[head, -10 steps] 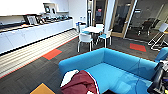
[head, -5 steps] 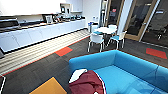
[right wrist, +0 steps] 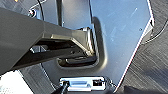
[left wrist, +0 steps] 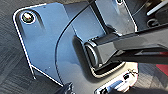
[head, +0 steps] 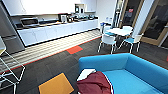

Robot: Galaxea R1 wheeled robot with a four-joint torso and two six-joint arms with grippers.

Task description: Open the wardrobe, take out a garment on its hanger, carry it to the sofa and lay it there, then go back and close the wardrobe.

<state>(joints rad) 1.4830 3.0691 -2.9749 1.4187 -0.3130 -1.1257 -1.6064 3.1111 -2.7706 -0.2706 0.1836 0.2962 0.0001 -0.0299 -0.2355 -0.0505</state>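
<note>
Between the earlier head views and now, the whole scene is shifted, so the camera is judged to have turned; the things themselves are not seen to move. At far left a grey steel fridge (head: 10, 37) is seen, then a long white kitchen counter (head: 57, 30), an orange floor patch (head: 56, 85), the maroon varsity jacket with white sleeves (head: 95, 83) lying on the bright blue fabric sofa (head: 130, 75), and white chairs (head: 108, 41). Laying is judged done; closing the wardrobe is left. Both tools are open.
</note>
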